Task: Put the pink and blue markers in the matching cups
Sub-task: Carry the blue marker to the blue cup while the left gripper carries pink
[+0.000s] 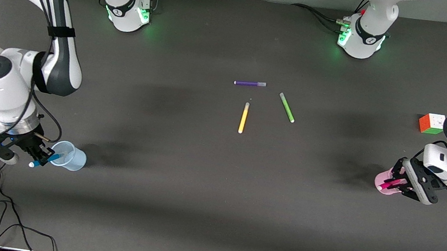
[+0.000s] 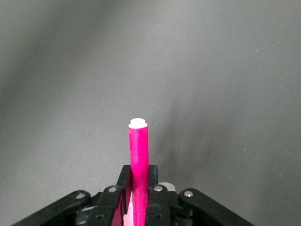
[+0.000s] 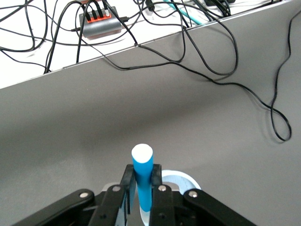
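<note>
Blue marker tilts into blue cup; pink marker into pink cup.

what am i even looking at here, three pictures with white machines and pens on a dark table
These are two white robot arms bolted to a dark table. The wide picture comes from a high camera facing them. The other two come from small cameras on each arm's wrist, looking past its jaws.

The right gripper, at the right arm's end of the table, is shut on the blue marker, holding it at the mouth of the pale blue cup. The left gripper, at the left arm's end, is shut on the pink marker at the pink cup.

Mid-table lie a purple pen, a green pen and a yellow pen, untouched. A colourful puzzle cube sits near the left arm.
</note>
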### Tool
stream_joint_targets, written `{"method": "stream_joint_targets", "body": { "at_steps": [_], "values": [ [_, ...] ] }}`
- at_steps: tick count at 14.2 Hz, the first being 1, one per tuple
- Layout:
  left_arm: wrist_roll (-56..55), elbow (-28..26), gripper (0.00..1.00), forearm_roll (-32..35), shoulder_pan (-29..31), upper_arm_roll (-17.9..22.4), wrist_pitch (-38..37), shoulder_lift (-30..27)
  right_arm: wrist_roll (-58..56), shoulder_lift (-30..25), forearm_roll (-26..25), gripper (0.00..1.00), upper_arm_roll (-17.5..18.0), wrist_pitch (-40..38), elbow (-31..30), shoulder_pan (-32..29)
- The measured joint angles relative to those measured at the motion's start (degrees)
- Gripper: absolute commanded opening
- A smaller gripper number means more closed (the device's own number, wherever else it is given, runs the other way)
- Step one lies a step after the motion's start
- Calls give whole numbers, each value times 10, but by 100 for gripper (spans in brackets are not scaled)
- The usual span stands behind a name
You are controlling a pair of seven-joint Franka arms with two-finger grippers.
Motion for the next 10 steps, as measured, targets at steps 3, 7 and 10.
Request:
{"method": "stream_joint_targets", "body": {
  "at_steps": [3, 7, 10],
  "values": [
    [59, -3, 0, -35, 17, 0, -1, 12, -1, 14, -15, 0, -9, 40, -18, 0],
    [161, -7, 0, -119, 30, 0, -17, 28, -10, 22, -24, 0, -19, 64, -38, 0],
    [180, -4, 0, -129, 45, 0, -62, 30, -11, 26, -26, 0, -19, 94, -59, 0]
  ]
}}
